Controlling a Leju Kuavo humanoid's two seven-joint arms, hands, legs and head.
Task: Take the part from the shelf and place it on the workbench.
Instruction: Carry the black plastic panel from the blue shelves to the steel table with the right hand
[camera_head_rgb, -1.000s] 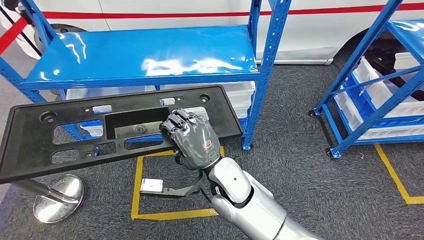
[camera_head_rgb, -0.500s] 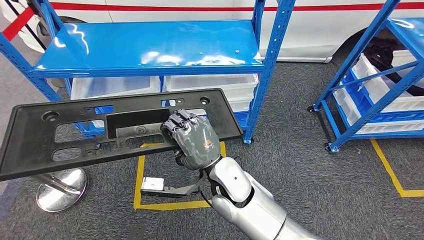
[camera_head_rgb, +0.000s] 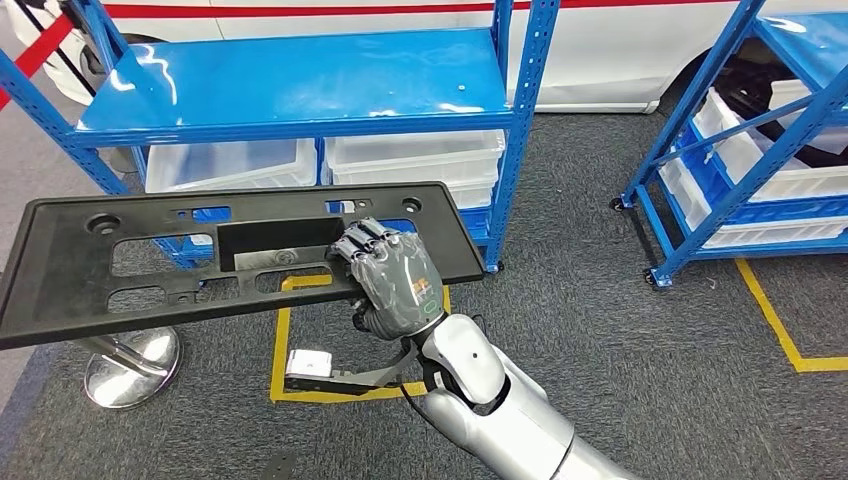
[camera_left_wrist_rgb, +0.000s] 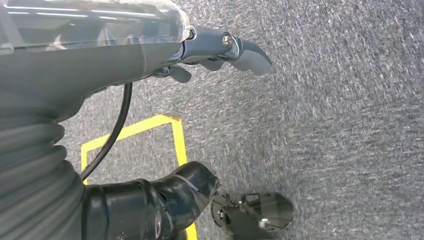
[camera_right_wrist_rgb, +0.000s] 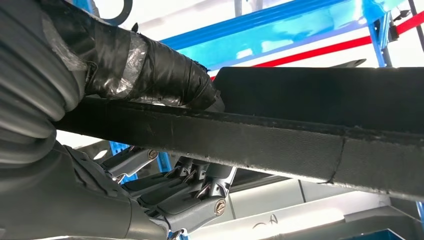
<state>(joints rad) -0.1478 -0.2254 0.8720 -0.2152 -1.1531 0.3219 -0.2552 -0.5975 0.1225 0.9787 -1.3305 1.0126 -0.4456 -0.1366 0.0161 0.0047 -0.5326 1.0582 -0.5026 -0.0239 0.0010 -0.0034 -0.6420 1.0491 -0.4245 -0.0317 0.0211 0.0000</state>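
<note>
Part (camera_head_rgb: 150, 265) in front of shelf (camera_head_rgb: 300, 90), bins (camera_head_rgb: 410, 160) under shelf, perhaps a second rack (camera_head_rgb: 760, 150) right

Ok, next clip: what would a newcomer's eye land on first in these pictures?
The long black plastic part, full of cutouts, stretches across the left and middle of the head view, held at its near edge by the robot's right hand on a silver arm. Behind it stands a glossy blue shelf with white bins underneath, over grey carpet marked with yellow tape.
</note>
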